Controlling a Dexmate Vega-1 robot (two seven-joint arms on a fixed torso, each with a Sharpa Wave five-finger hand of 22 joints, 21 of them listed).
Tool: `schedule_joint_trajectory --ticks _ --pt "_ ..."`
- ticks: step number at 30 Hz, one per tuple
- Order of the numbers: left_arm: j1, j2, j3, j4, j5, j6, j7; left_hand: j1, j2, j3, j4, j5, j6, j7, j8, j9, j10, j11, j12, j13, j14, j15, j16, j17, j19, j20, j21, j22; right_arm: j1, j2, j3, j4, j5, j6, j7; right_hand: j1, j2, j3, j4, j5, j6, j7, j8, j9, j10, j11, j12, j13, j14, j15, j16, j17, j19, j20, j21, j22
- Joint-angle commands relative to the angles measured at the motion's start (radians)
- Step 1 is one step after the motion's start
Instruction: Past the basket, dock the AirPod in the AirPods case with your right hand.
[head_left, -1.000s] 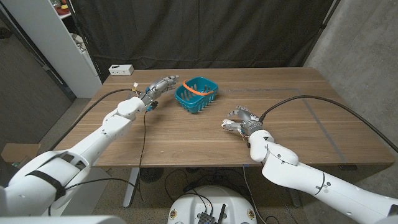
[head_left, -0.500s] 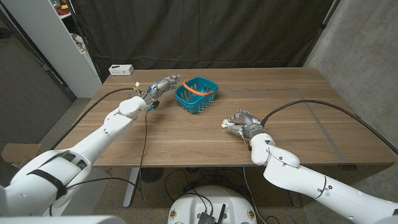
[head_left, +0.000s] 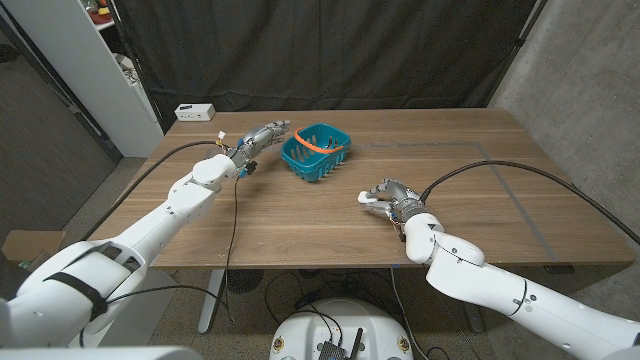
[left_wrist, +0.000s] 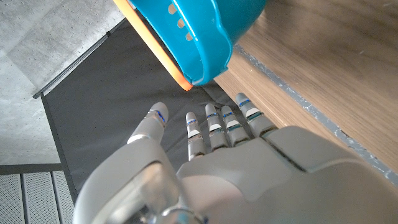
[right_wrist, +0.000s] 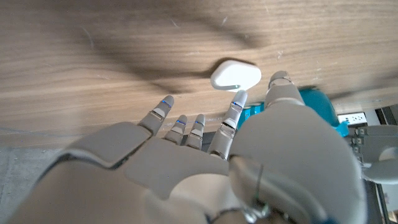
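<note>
1. The basket (head_left: 316, 152) stands on the bench (head_left: 500, 170), and everything here is placed from it.
2. The right hand (head_left: 390, 195) sits on the near right side of the basket, well apart from it, fingers spread and apparently holding nothing.
3. The case (right_wrist: 235, 74) lies on the bench just beyond those fingertips, a small white rounded shell; whether its lid is open I cannot tell.
4. The AirPod itself cannot be made out in any view.
5. The left hand (head_left: 255, 139) waits just beside the basket's left wall, fingers straight and apart, empty.
6. Judged by looks, the case is light, hard and glossy, so it will likely skate on the wood if nudged.
7. The AirPod should be lighter and slicker; a thumb-and-fingertip pinch on its stem seems best.
</note>
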Motion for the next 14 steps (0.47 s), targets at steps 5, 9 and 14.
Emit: schedule_joint_trajectory --ticks 5,9,14 --pt "0.108 0.024 -0.059 -0.105 0.001 -0.109 0.115 0.023 -0.002 0.002 -0.007 0.011 0.049 0.000 0.017 0.002 0.048 -0.016 0.021 0.002 0.037 -0.035 0.012 -0.001 0.015 -0.007 0.009 0.001 -0.023 0.016 0.090 0.089 -0.039 0.317 -0.120 -0.011 0.025 0.021 -0.001 -0.007 -0.068 -0.002 -0.032 0.012 0.038 -0.008 0.015 0.008 0.068 -0.083 0.026 0.011 0.072 -0.006 0.015 0.002" --pt "0.158 0.048 -0.086 -0.187 0.006 -0.117 0.160 0.027 -0.003 0.003 -0.008 0.012 0.055 -0.002 0.018 0.002 0.056 -0.016 0.024 0.002 0.042 -0.034 0.013 -0.001 0.017 -0.007 0.010 0.001 -0.019 0.043 0.135 0.119 -0.023 0.374 -0.135 -0.028 0.040 0.025 0.007 -0.013 -0.115 -0.002 -0.058 0.007 0.041 -0.007 0.014 0.011 0.076 -0.087 0.028 0.016 0.093 -0.007 0.016 0.003" --pt "0.193 0.070 -0.105 -0.256 0.015 -0.110 0.186 0.026 -0.007 0.001 -0.008 0.012 0.061 -0.002 0.018 0.002 0.058 -0.019 0.024 0.002 0.048 -0.037 0.013 -0.001 0.021 -0.011 0.011 0.001 0.001 0.094 0.176 0.163 -0.010 0.393 -0.156 -0.069 0.095 0.040 0.030 -0.033 -0.171 0.002 -0.091 0.000 0.007 0.002 -0.003 0.012 0.052 -0.079 0.018 0.023 0.108 -0.014 0.009 0.003"
